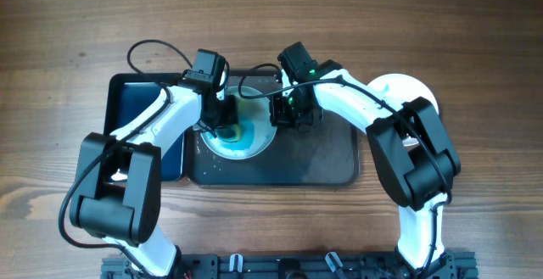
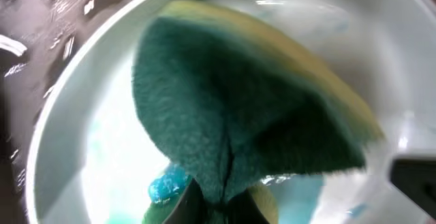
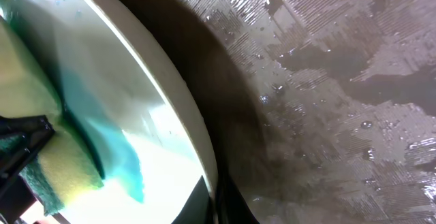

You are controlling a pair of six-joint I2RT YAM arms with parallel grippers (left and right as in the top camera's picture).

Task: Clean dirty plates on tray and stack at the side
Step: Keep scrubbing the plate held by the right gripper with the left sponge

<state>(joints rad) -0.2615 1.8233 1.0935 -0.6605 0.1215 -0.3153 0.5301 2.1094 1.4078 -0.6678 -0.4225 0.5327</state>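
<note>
Left claw (image 1: 222,119): pinching folded green-yellow sponge (image 2: 245,101), sponge against plate (image 1: 257,140) interior. Plate: white, blue-teal smear, on left part of dark grey tray (image 1: 327,156). Right claw (image 1: 290,114): pinching plate right rim, finger each side. Tray surface wet. Second white plate (image 1: 410,86): on counter (image 1: 85,25), right of tray, partly under right arm.

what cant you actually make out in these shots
- overhead: smears on the plate beneath the sponge, covered by the left gripper
- right wrist: right gripper jaws cut off at the bottom edge, so grip on the rim is unclear
- overhead: how many plates in the side stack, under the right arm
</note>
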